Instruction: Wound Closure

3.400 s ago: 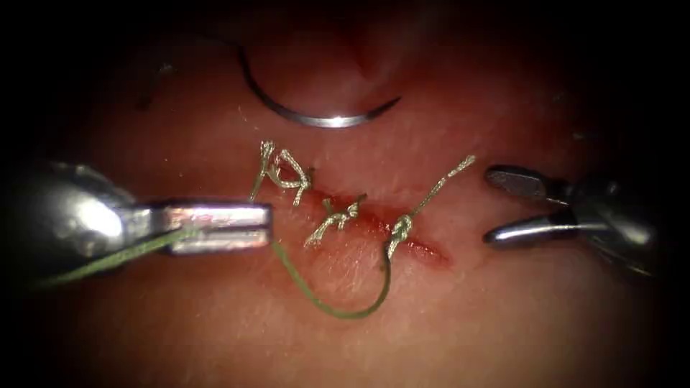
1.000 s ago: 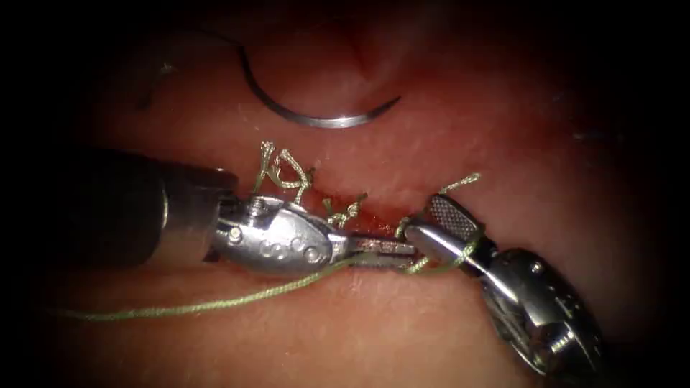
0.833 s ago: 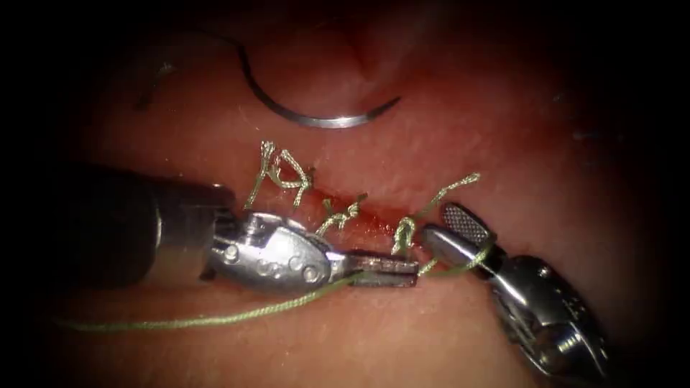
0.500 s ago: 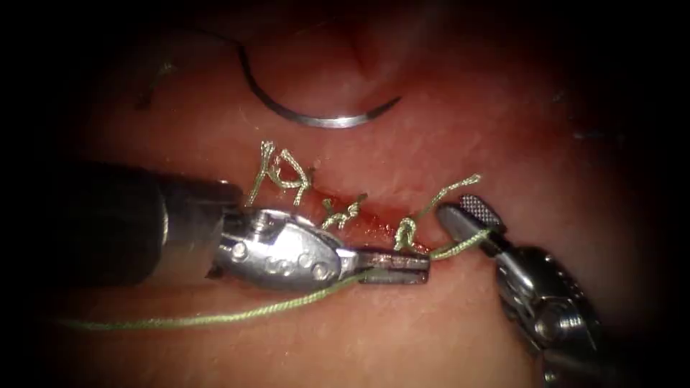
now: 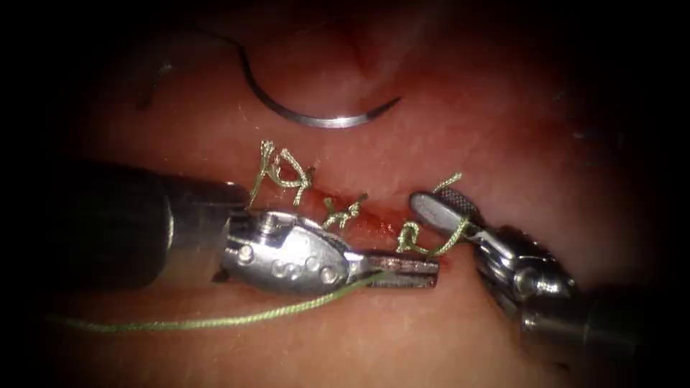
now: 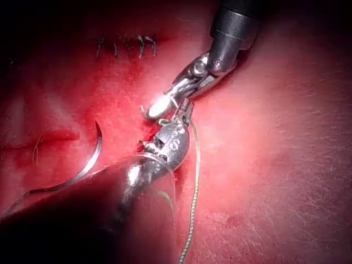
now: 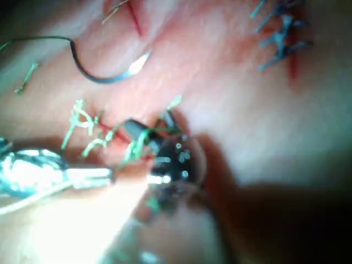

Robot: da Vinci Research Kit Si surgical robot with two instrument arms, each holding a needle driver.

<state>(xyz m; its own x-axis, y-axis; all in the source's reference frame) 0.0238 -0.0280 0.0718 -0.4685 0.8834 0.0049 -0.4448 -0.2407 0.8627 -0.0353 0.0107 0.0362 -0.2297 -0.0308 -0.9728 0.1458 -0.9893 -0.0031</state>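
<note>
The curved needle (image 5: 316, 116) lies free on the tissue (image 5: 374, 338) beyond the cut (image 5: 374, 223), held by neither tool and not in the tissue. My left tool (image 5: 404, 269) lies along the cut, its jaws shut on the green thread (image 5: 215, 321) that trails off to the left. From those jaws the thread rises to my right tool (image 5: 428, 197) and wraps over its open jaws beside the rightmost knot (image 5: 408, 236). The short tail (image 5: 450, 179) sits by the right tool's upper jaw. In the left wrist view the right tool (image 6: 153, 111) meets the left tool (image 6: 184, 110).
Two more knots with cut ends (image 5: 286, 172) (image 5: 342, 212) sit on the cut to the left. Red fluid (image 5: 366, 224) lines the cut. An older row of stitches (image 6: 126, 47) (image 7: 283, 33) lies farther off. The needle's thread (image 5: 154, 82) curls at the far left.
The left tool crossed rightward along the cut to the rightmost knot. The right tool came in with thread looped over it, then shifted left and up toward the short tail.
</note>
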